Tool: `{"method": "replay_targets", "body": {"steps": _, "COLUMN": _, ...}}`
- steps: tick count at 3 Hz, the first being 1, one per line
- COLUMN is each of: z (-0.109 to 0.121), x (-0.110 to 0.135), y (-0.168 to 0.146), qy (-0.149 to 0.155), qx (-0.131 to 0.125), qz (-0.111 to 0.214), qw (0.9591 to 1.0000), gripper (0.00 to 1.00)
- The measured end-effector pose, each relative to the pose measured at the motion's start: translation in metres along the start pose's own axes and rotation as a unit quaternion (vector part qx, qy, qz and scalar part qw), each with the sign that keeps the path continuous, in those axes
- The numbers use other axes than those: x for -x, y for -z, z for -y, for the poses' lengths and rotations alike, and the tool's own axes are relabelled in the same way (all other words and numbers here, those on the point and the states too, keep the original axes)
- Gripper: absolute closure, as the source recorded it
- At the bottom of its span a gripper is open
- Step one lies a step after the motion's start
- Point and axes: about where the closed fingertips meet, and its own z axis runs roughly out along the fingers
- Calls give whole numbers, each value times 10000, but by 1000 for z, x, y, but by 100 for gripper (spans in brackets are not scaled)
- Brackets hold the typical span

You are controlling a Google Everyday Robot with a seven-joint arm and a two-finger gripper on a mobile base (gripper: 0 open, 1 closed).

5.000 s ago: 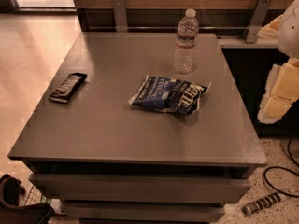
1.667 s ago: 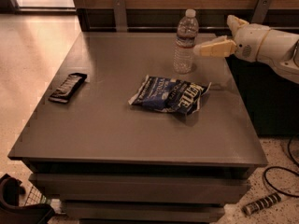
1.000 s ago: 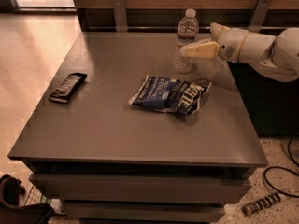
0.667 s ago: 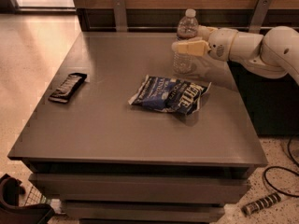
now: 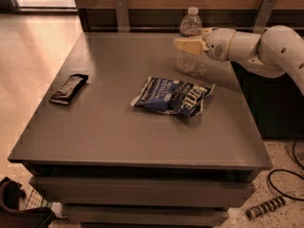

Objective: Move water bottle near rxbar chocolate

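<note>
The water bottle, clear and ribbed with a white cap, stands upright at the far right of the grey table. My gripper reaches in from the right and sits across the bottle's middle, covering part of it. The bottle's base rests on the table. The rxbar chocolate, a flat black bar with pale lettering, lies near the table's left edge, far from the bottle.
A crinkled blue-and-white snack bag lies mid-table between the bottle and the bar. My white arm extends over the right edge. A wooden wall with metal brackets runs behind. A cable and a dark object lie on the floor.
My gripper came in from the right side and moved left until it sits across the bottle. The bottle has shifted slightly; the bar and bag have not moved.
</note>
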Motion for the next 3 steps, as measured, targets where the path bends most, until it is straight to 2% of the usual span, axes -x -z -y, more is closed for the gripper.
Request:
{"method": "replay_targets", "body": {"steps": 1, "z": -3, "x": 0, "y": -5, "qy": -3, "qx": 42, "qz": 2, "qw": 10000, "gripper": 100}}
{"method": "replay_targets", "body": {"steps": 2, "z": -3, "x": 0, "y": -5, "qy": -3, "qx": 42, "qz": 2, "qw": 10000, "gripper": 100}}
{"method": "replay_targets", "body": {"steps": 3, "z": -14, "x": 30, "y": -15, "qy": 68, "qx": 219, "qz": 71, "qw": 9997, "gripper": 100}}
